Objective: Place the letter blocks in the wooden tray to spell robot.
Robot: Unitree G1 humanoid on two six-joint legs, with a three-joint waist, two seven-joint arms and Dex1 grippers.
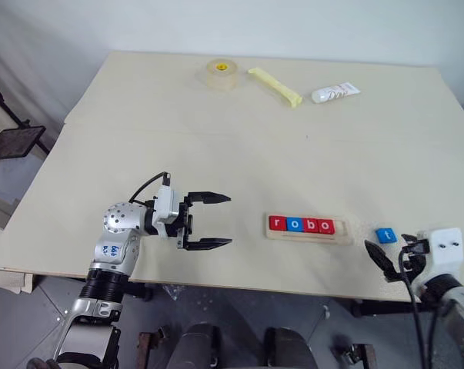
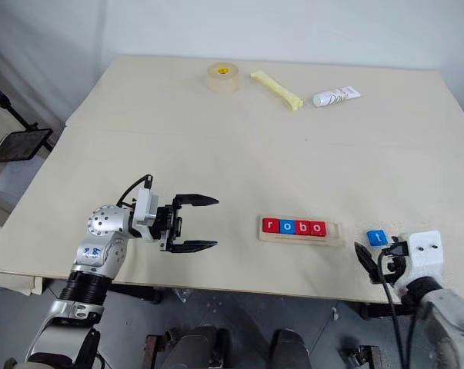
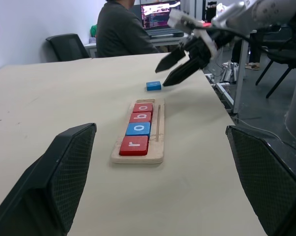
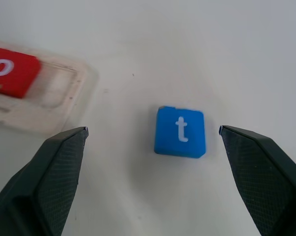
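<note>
Blocks spelling r, o, b, o sit side by side in the wooden tray point(image 1: 308, 230), filling it from its left end and leaving the last space at the right end bare. That gap is why the blue t block point(image 1: 385, 235) matters: it lies flat on the table point(image 1: 239, 138) just past the tray's right end, apart from it, waiting for its place. In the two head views, the right gripper point(image 1: 395, 255) hangs just on the near side of that block with its fingers spread and nothing between them. The left gripper point(image 1: 213, 221) hovers well to the left of the tray, pointing toward it, fingers wide apart and empty, seemingly parked out of the way. A roll of tape point(image 1: 221, 74), a yellow stick point(image 1: 275, 86) and a white tube point(image 1: 335, 92) lie at the far edge, away from the work.

From the left wrist, the tray runs away lengthwise, red r nearest, then blue o, red b, red o, with the t block beyond its far end and the right gripper poised just past it. A person point(image 3: 123, 32) sits at a desk behind.

From the right wrist, the t block lies face up, centred between the two wide fingers and touched by neither. The tray's bare end lies just beside it, so only a short carry seems left.
</note>
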